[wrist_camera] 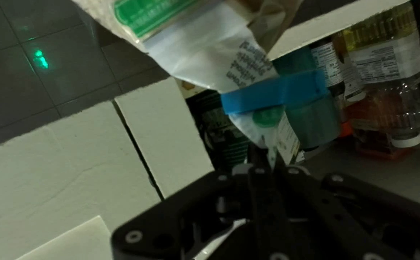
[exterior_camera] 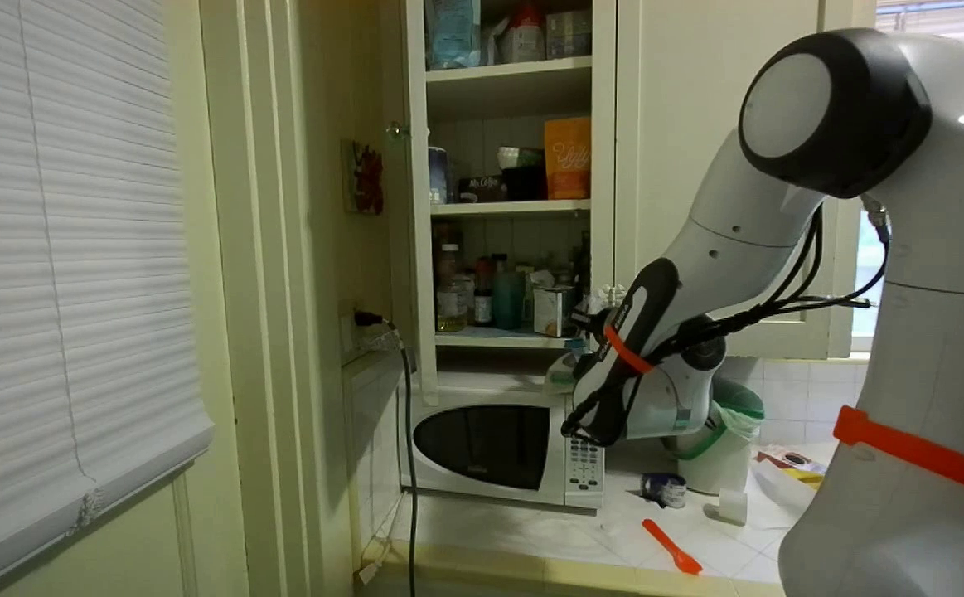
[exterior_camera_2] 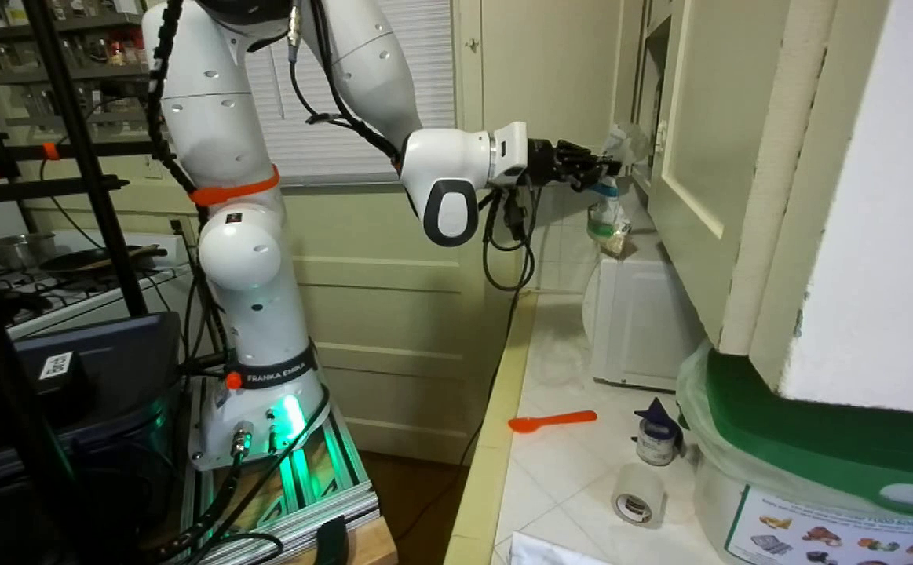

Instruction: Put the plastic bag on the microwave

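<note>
Wrist view: gripping the narrow end of a white, green-labelled plastic bag (wrist_camera: 213, 47) between the tips of a black two-finger gripper (wrist_camera: 269, 162), with the jaws pressed close together on just that sliver of plastic. Wearing a flat, bright blue clip (wrist_camera: 275, 92) across the neck, just beyond the fingertips. Reaching level in an exterior view, at the end of a white robot arm with orange bands (exterior_camera_2: 248, 251), and dangling the bag below the fingertips. Hanging with the lower end just beside the top of a boxy white microwave (exterior_camera_2: 644, 314), leaving contact between the two unclear. Showing only partly past the arm in an exterior view, higher than the microwave's dark, rounded window (exterior_camera: 482, 448). Facing the shelves of a cream-painted wooden cupboard (exterior_camera: 511, 209) over the microwave, and seeing from the wrist a teal container (wrist_camera: 314, 122) and a clear bottle with yellow contents (wrist_camera: 386, 47). Spotting an orange pouch (exterior_camera: 569, 162) on a higher shelf in an exterior view. Seeing in both exterior views an orange spoon-shaped utensil (exterior_camera: 670, 547), lying near the yellow edge of a white tiled counter (exterior_camera: 498, 531). Finding a small jar with a dark top (exterior_camera_2: 656, 443) between that utensil and a broad white bin with a green lid (exterior_camera_2: 825, 447), with a roll of clear tape (exterior_camera_2: 644, 482) just beside the jar.
</note>
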Tool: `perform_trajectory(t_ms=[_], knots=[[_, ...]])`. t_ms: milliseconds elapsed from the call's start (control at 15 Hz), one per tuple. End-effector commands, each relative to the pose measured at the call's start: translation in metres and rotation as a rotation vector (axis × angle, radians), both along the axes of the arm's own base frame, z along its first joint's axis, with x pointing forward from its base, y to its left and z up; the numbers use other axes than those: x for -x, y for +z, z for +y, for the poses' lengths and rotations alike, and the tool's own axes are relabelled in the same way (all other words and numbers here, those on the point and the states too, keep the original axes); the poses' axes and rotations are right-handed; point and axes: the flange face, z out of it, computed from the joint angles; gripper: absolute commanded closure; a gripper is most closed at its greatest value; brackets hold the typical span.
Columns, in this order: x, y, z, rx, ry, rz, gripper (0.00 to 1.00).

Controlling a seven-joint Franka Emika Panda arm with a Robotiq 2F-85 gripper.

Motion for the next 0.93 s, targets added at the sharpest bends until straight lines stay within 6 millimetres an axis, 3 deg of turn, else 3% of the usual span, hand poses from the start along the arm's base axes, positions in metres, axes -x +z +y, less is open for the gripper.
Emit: perform_trajectory(t_ms=[0,133,800,867], knots=[[-0.002,-0.015,-0.004,-0.05,-0.062,-0.064,0.99],[-0.009,-0.008,-0.01,-0.087,-0.092,-0.061,0.99],[-0.039,-0.025,-0.014,-0.142,-0.139,-0.084,0.99],[-0.041,-0.027,-0.014,-0.145,-0.141,-0.082,0.72]])
